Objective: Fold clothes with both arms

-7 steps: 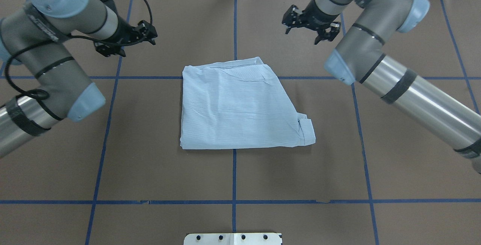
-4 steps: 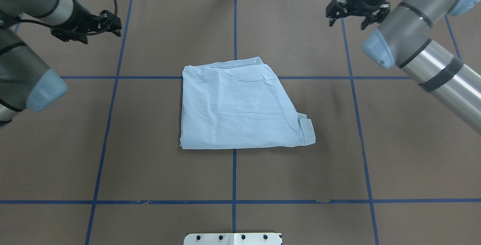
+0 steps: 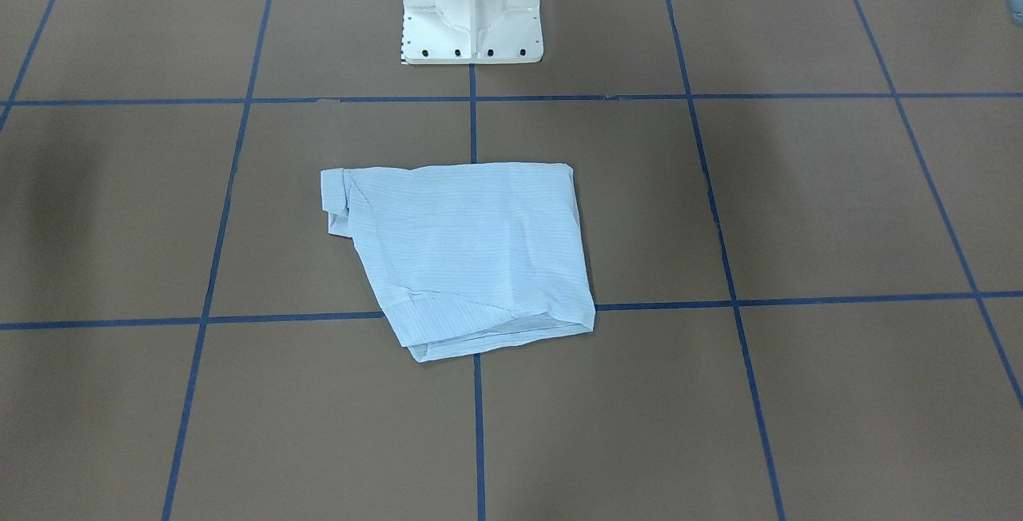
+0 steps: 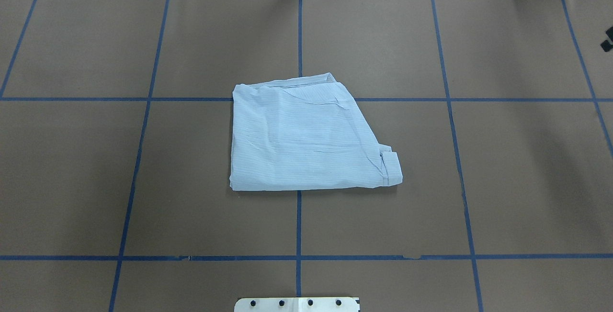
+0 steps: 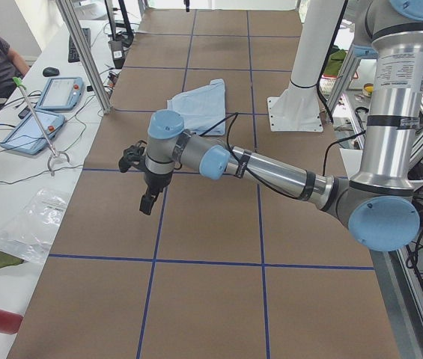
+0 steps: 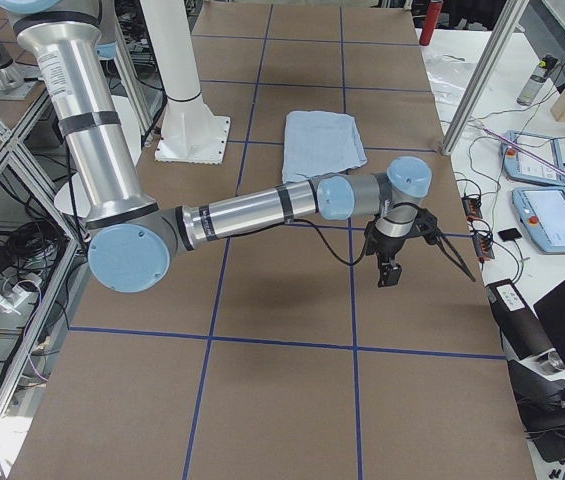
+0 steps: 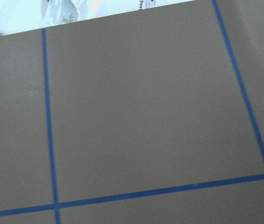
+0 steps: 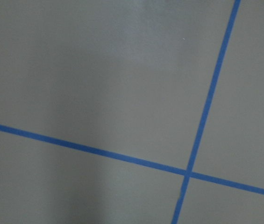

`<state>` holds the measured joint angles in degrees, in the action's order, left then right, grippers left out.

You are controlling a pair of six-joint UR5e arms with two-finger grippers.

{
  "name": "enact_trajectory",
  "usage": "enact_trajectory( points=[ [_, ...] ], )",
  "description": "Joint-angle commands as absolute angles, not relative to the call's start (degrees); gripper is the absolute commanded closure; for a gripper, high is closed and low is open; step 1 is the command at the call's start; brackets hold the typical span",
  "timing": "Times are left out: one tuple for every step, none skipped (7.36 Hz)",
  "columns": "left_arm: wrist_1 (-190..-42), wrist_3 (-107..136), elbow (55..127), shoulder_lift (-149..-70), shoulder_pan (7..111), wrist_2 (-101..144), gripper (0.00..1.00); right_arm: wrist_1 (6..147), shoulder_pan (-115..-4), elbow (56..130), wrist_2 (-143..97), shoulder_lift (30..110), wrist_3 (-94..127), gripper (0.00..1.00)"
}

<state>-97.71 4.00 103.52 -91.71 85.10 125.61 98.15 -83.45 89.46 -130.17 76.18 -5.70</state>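
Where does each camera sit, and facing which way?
Front-facing: across table, facing robot; shirt, pedestal.
Overhead: behind robot, looking down; shirt, pedestal edge.
Exterior left: table's left end; left arm near.
Exterior right: opposite end; right arm near.
Left wrist: down on table, tape lines; no robot parts.
Right wrist: the same.
Shared: both side views show the shirt.

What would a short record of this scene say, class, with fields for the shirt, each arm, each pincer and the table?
shirt: pale blue, folded into a flat pad, mid-table, nothing touching it
left arm: stretched over the table's left end, clear of the shirt
left pincer: above bare table; open
right arm: stretched over the table's right end
right pincer: above bare table; open
table: brown, gridded with blue tape
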Motion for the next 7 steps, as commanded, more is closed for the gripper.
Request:
enact_trajectory(
  points=[
    [-99.74,4.28,101.62,-88.77,87.63,125.95,0.00,98.27,-85.08,94.18,-128.95,81.80,-7.73,0.00],
    [-104.63,4.31,102.38,-87.99,88.15,125.95,0.00,98.17,-86.04,95.52,-129.72,84.78,-7.91,0.00],
    [-105.90,4.05,100.13,-84.50,88.07,125.86,0.00,98.09,-86.04,98.06,-129.64,87.69,-7.74,0.00],
    [-105.73,4.13,98.02,-84.29,88.07,126.29,0.00,98.26,-86.04,97.39,-129.73,87.71,-6.69,0.00],
    [-105.04,4.22,96.17,-84.11,88.07,126.65,0.00,98.35,-86.04,96.77,-130.77,87.80,-2.16,0.00],
    [-103.64,4.39,96.24,-83.50,88.07,129.70,0.00,98.26,-86.04,96.85,-134.87,88.24,-0.02,0.00],
    [-100.32,4.48,96.41,-83.50,87.98,132.51,0.00,98.26,-86.04,96.77,-135.69,88.33,0.09,0.00]
  ],
)
